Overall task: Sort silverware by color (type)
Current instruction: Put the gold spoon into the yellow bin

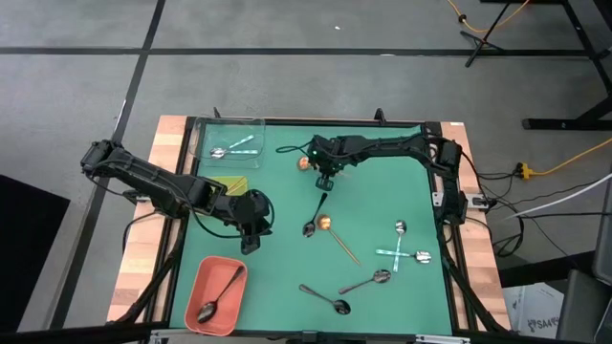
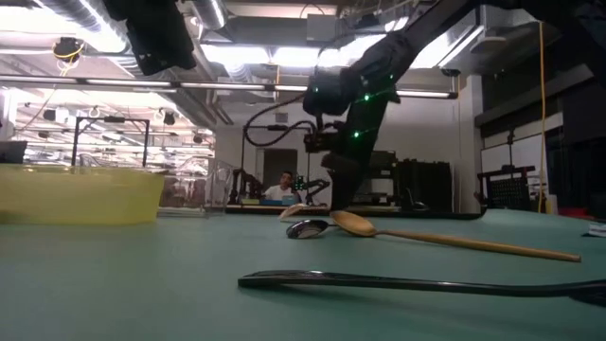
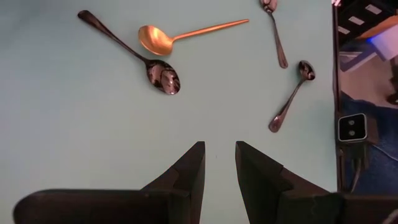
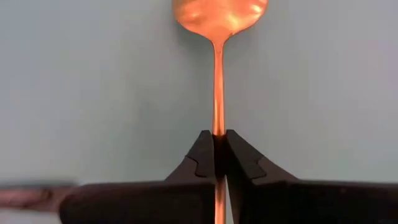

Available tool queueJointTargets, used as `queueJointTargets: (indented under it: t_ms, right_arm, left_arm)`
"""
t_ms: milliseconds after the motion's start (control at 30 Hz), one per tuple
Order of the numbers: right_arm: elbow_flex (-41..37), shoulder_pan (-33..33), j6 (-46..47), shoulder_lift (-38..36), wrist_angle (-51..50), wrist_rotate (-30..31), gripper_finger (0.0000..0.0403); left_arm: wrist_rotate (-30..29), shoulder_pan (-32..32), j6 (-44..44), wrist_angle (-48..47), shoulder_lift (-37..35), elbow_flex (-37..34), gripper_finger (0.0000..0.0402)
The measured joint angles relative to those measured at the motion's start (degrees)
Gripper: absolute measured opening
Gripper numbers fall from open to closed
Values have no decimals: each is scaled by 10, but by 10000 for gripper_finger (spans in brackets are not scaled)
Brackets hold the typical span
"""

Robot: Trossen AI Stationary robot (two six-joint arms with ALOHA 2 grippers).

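Note:
My right gripper (image 1: pixel 323 180) reaches in from the table's right to the far middle of the green mat and is shut on a copper spoon (image 1: pixel 303 162). My left gripper (image 1: pixel 251 241) hovers open over the mat's left part, touching nothing. In its wrist view the open fingers (image 3: pixel 219 155) point at bare mat short of a dark spoon (image 3: pixel 163 76) and a gold spoon (image 3: pixel 155 38); those two lie flat with bowls side by side. More dark spoons (image 1: pixel 368 280) and silver spoons (image 1: pixel 402 250) lie on the mat's right near part. My right gripper pinches the copper spoon's thin handle (image 4: pixel 217 121) between its two fingers, a short way behind the bowl (image 4: pixel 221 12). The handle runs on back between the fingers, along them. The fingers slant down from above. Whether the bowl rests on the mat, I cannot tell.
A clear tray (image 1: pixel 229 141) with silver spoons sits at the far left corner. A yellow-green tray (image 1: pixel 229 183) lies partly under my left arm. A salmon tray (image 1: pixel 215 294) holding a dark spoon is at the near left. A raised frame edges the mat (image 1: pixel 382 191).

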Motion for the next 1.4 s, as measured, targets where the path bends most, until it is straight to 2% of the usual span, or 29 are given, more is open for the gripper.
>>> queueJointTargets:
  t_ms: [233,633,733,967,1233,1400]
  right_arm:
    - [1,56,-18,-37,-21,58,1]
    - [2,126,-19,-130,-26,88,1]
    - [2,139,-18,-152,-43,111,1]
    - [2,172,-17,-189,-93,201,1]
    - [2,220,-15,-207,-100,343,1]
    - [2,247,-20,-207,-103,405,1]
  left_arm:
    - [-2,0,-1,-1,0,0,83]
    - [-2,0,-1,-1,0,0,83]
    - [-2,0,0,-1,0,0,83]
    - [-2,0,0,0,0,0,83]
    - [-13,0,0,0,0,0,83]
    - [-15,0,0,0,0,0,83]
